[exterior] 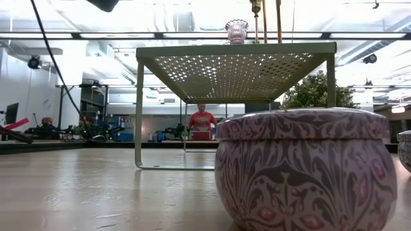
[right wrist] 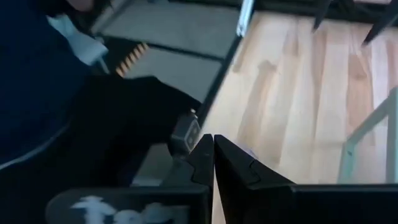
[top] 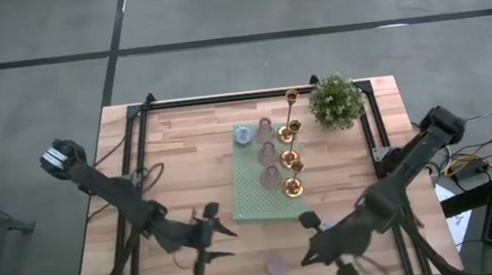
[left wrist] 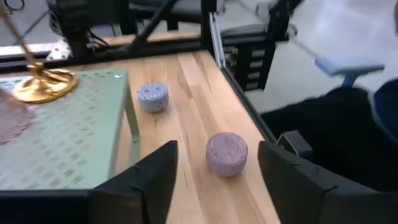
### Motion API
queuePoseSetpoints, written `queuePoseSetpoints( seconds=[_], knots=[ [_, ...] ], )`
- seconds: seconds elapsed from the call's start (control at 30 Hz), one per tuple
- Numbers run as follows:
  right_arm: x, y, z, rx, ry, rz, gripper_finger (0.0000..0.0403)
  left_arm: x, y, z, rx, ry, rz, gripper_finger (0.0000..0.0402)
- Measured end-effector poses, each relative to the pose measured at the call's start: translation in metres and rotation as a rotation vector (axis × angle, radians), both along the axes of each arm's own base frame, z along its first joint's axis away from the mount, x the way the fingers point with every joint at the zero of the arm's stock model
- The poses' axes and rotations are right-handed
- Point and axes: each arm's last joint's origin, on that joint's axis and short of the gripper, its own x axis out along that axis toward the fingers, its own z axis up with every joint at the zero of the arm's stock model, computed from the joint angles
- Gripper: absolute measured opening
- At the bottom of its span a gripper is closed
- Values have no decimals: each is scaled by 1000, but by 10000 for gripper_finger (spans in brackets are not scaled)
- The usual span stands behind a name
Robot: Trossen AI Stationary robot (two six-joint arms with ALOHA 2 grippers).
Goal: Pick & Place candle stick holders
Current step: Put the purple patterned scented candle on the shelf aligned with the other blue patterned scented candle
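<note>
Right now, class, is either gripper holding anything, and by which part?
Nothing is held. The left gripper is open, with the round lavender patterned holder lying free on the table ahead of it. The right gripper is shut on nothing.

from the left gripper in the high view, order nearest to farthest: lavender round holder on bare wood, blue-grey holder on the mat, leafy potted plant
1. Lavender round holder, on bare wood beside the left gripper.
2. Blue-grey holder, at the pale green perforated mat's far corner.
3. Green leafy potted plant, far right corner.
</note>
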Motion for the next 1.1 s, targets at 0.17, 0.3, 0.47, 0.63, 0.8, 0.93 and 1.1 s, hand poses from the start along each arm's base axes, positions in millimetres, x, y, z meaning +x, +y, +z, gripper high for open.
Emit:
queuePoseSetpoints(
  seconds=[0.17,0.3,0.47,0.63,0.8,0.93,1.1],
  knots=[
    [-33,-15,-13,72,-110,44,8,23,-18,4,68,65,-7,298],
    [-55,-35,-31,106,-162,48,8,37,-29,6,111,120,-11,342],
    [-78,-63,-49,134,-201,22,8,52,-39,3,140,144,-12,351],
    [-101,-91,-59,174,-311,7,8,71,-41,3,167,178,8,350],
    [-120,-112,-69,223,-439,-10,8,92,-51,-1,213,194,-62,349],
    [-131,-124,-82,240,-465,-28,8,107,-58,-5,249,233,-107,343],
    [-141,-136,-94,265,-503,-51,8,122,-60,-14,301,257,-116,337]
  ],
)
